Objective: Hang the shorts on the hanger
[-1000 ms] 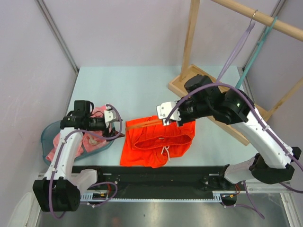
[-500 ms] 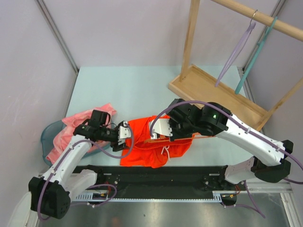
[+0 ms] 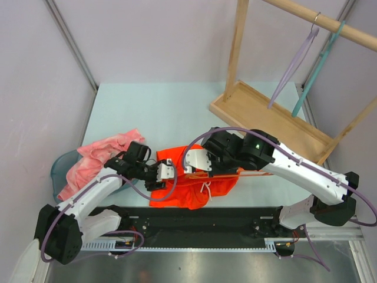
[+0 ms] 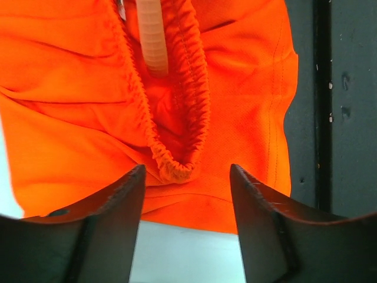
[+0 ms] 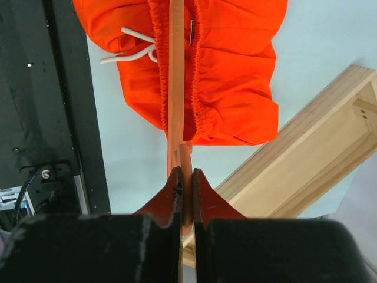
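Shorts [image 3: 182, 197] flat | left claw [image 4: 185, 172] agape astride waistband [image 4: 172, 168] | right claw [image 5: 186, 177] clamped on hanger [image 5: 176, 71], seemingly threaded inside

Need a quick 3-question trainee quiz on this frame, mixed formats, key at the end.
1. True or false: the right gripper is shut on the hanger.
2. Pick one. What sits between the open fingers of the left gripper? A) a fold of the elastic waistband of the shorts; B) the hanger's hook; C) the pink garment.
3. Fill in: ___ hangers hang from the wooden rail.

Key
1. True; the hanger's bar runs on into the waistband.
2. A
3. Two: the lilac hanger and the teal hanger.
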You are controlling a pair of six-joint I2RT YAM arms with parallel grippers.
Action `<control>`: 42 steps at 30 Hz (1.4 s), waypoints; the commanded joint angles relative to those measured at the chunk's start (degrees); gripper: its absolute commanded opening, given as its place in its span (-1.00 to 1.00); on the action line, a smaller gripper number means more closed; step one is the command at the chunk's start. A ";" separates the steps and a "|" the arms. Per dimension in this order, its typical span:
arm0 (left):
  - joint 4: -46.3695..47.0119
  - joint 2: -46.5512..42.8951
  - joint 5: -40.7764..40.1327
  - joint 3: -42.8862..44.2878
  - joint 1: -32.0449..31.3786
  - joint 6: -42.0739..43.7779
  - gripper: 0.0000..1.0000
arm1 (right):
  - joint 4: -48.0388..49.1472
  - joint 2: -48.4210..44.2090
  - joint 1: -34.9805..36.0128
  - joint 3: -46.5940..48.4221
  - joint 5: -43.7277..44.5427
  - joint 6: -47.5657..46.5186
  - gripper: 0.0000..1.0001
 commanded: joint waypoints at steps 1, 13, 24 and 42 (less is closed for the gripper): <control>5.06 1.38 -2.34 -1.56 -0.91 -2.28 0.14 | -7.74 0.90 0.31 0.45 1.26 1.57 -1.00; 3.77 0.94 2.12 0.99 -1.00 -2.12 -0.98 | -0.80 3.27 0.40 -1.22 1.95 -1.41 -1.00; 1.31 -1.44 2.67 5.46 -1.00 -3.96 -0.99 | 5.08 5.64 0.23 1.33 1.96 -4.84 -1.00; 2.80 -0.91 2.66 10.22 -1.00 -9.76 -1.00 | 18.88 3.80 -0.04 0.54 -4.10 -0.98 -1.00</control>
